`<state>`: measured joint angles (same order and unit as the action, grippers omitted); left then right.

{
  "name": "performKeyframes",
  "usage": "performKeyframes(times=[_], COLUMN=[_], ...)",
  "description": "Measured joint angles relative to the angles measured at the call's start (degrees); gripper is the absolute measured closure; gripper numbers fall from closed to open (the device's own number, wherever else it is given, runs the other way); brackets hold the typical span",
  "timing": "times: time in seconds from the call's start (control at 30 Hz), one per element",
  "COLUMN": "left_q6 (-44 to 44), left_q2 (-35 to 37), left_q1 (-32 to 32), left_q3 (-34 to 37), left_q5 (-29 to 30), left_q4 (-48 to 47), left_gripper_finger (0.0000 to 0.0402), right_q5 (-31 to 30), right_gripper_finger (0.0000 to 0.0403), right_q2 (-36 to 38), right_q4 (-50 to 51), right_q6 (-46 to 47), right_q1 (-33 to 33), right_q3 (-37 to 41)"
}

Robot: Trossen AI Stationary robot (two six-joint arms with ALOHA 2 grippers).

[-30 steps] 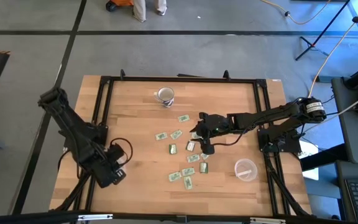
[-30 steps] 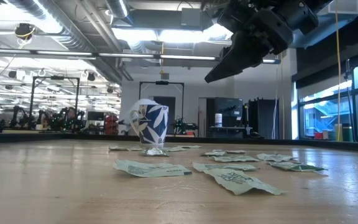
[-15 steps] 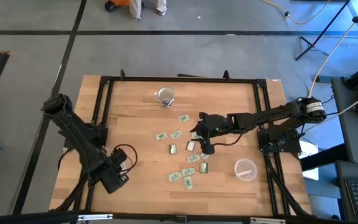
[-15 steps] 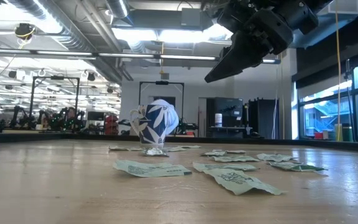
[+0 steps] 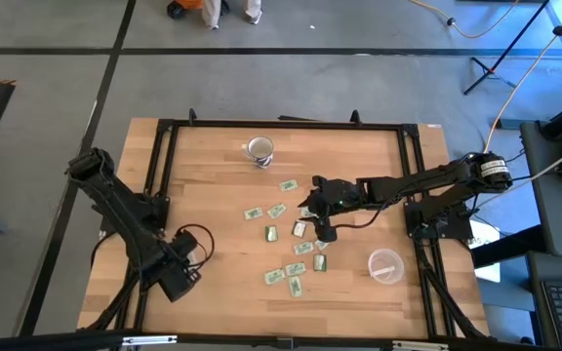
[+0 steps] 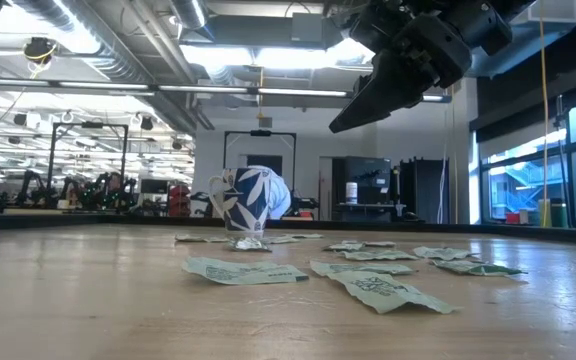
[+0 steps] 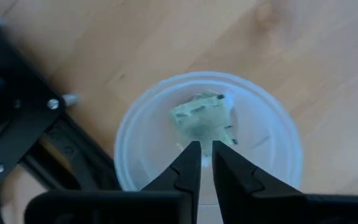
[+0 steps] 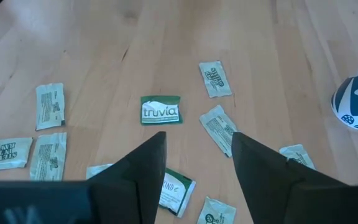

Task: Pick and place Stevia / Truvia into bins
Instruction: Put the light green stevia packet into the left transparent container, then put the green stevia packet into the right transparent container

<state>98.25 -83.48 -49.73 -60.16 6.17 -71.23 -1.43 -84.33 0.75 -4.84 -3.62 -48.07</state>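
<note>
Several green-and-white Stevia / Truvia packets point(image 5: 296, 249) lie flat on the middle of the wooden table; a dark green one point(image 8: 161, 110) shows in the right wrist view. My left gripper point(image 5: 179, 278) points down over a clear cup bin point(image 7: 272, 124) near the table's near left corner, its fingers a narrow gap apart. One packet point(image 7: 201, 117) lies inside that cup, beyond the fingertips point(image 7: 191, 155). A second clear bin point(image 5: 385, 265) stands at the near right. My right gripper point(image 5: 312, 210) hangs open above the packets, touching none.
A blue mug with white leaves point(image 5: 260, 149) stands near the table's far edge. Black frame rails point(image 5: 154, 195) run along the table's sides. Bare wood lies between the left bin and the packets.
My left gripper has come down and shifted a little toward the table's near edge, over the left bin. My right gripper has kept still above the packets.
</note>
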Motion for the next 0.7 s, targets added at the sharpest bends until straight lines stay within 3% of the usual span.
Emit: performKeyframes(times=[0.27, 0.4, 0.5, 0.7], left_q6=[0.2, 0.1, -0.2, -7.5], left_q2=[1.9, 5.1, 8.0, 13.4], left_q1=[0.0, 0.0, 0.0, 1.5], left_q3=[0.0, 0.0, 0.0, 0.0], left_q5=[-1.5, 0.5, 6.6, 25.6], left_q4=[-0.2, -0.2, -0.2, 0.8], left_gripper_finger=[0.0357, 0.0357, 0.0357, 0.0358], right_q5=[0.0, 0.0, 0.0, 0.2], right_gripper_finger=[0.0218, 0.0218, 0.0218, 0.0218], right_q2=[0.0, 0.0, 0.0, 0.0], right_q4=[1.0, 1.3, 3.9, 8.6], right_q6=[-0.2, -0.2, -0.2, -0.2], right_q1=[0.0, 0.0, 0.0, -0.7], right_q3=[0.0, 0.0, 0.0, 0.0])
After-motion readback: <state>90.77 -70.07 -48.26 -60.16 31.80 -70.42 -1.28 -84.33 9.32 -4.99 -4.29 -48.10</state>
